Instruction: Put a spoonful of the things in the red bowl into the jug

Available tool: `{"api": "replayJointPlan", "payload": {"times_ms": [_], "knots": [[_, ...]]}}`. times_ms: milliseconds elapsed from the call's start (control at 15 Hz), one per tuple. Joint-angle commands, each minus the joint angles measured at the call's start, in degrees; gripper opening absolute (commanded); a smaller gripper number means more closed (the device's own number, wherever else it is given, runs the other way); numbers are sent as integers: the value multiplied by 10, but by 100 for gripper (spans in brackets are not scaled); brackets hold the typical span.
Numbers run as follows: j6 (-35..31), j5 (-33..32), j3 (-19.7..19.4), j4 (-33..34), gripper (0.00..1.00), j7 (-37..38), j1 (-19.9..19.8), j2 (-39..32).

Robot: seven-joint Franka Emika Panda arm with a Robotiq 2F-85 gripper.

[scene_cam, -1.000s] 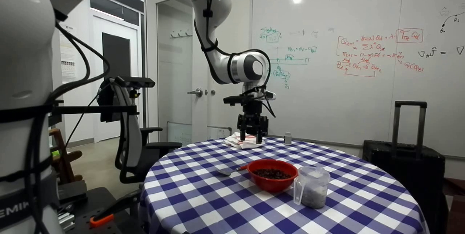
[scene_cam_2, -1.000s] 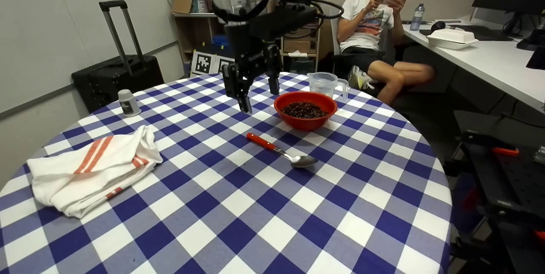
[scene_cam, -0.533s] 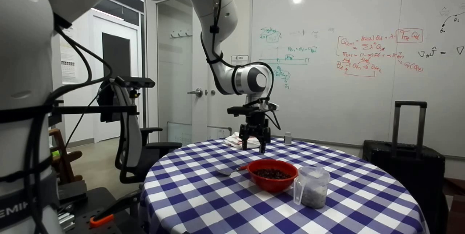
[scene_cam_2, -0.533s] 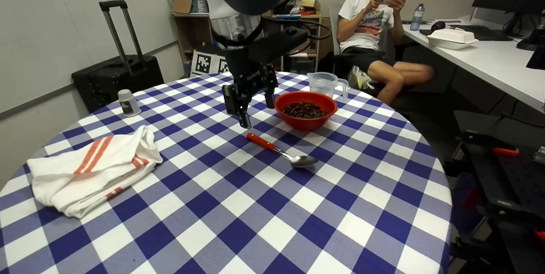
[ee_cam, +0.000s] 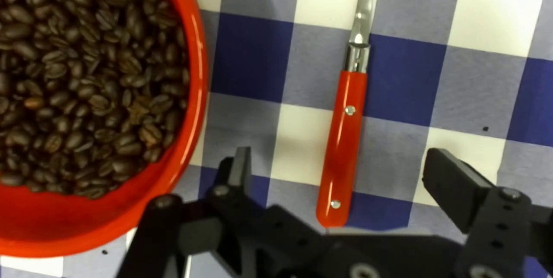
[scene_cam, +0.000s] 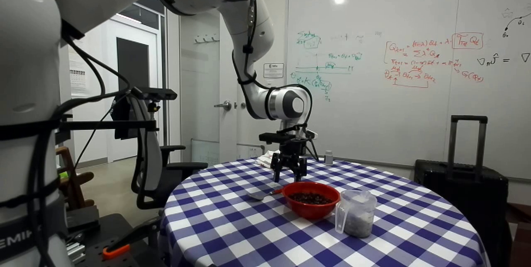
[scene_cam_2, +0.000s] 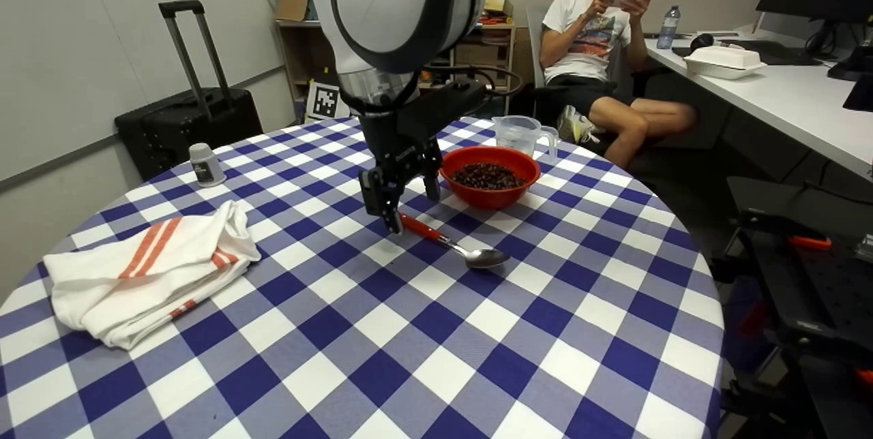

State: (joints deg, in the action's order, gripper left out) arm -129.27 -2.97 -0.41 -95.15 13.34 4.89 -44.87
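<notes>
Your gripper (ee_cam: 338,162) is hanging wide, holding nothing, and in the wrist view its fingers (ee_cam: 453,185) are framing the red handle of the spoon (ee_cam: 354,81) without touching it. On the tabletop (scene_cam_2: 341,330) that spoon is lying with its handle end pointing to six o'clock and its metal end running toward twelve. Between nine and ten o'clock, near but apart, the red bowl (ee_cam: 199,71) is holding dark beans (ee_cam: 86,88); in an exterior view the jug (scene_cam: 361,213) is standing just beside it, between three and four o'clock. You are probably dealing with something light and stiff but slick: that glossy handle is likely to start twisting once beans are weighing on the far end. You are best off gripping firmly between its two rivets and minding your nine-o'clock finger, which is sitting near the rim.
</notes>
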Motion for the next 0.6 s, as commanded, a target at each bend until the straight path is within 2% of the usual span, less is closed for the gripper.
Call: {"api": "replayJointPlan", "payload": {"times_ms": [0, 67, 267, 333, 533], "knots": [[-4, 19, 5, 31, 89, -19, -7, -28], [-4, 21, 5, 35, 78, -18, -6, -31], [-4, 24, 4, 47, 58, -17, -7, -42], [-3, 25, 4, 50, 48, -17, -6, -43], [-3, 26, 3, 56, 26, -17, -6, -44]]}}
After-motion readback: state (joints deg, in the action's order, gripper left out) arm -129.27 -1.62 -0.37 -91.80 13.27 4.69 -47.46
